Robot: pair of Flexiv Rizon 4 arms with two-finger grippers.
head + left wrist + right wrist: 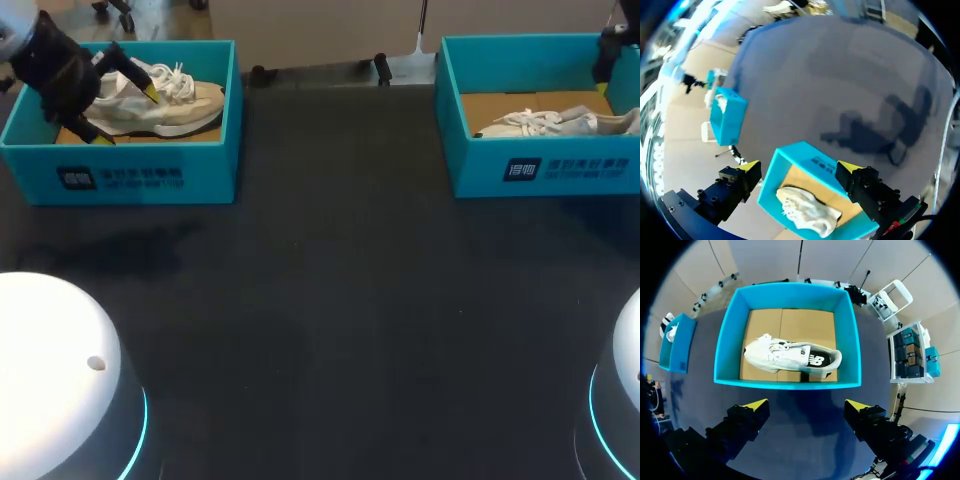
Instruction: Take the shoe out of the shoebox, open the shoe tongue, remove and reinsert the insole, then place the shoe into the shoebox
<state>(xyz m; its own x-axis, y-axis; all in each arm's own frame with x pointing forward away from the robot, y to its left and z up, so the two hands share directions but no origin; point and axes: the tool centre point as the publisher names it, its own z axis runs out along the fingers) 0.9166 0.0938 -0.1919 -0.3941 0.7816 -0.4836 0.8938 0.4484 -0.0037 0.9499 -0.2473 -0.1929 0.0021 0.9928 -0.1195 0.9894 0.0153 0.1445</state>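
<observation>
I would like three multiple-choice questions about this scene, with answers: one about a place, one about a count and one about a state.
1. Where is the left tool?
A. above the bare middle
B. at the near edge
C. over the left shoebox

2. How many shoeboxes stand on the table?
A. one
B. two
C. three

3. In what state is the right tool?
A. open, holding nothing
B. shut on a shoe
C. shut on a box wall

Answers:
1 C: the head view shows it above that box.
2 B: there is the left one and the right shoebox.
3 A: its fingers stand wide apart, clear of the shoe.
</observation>
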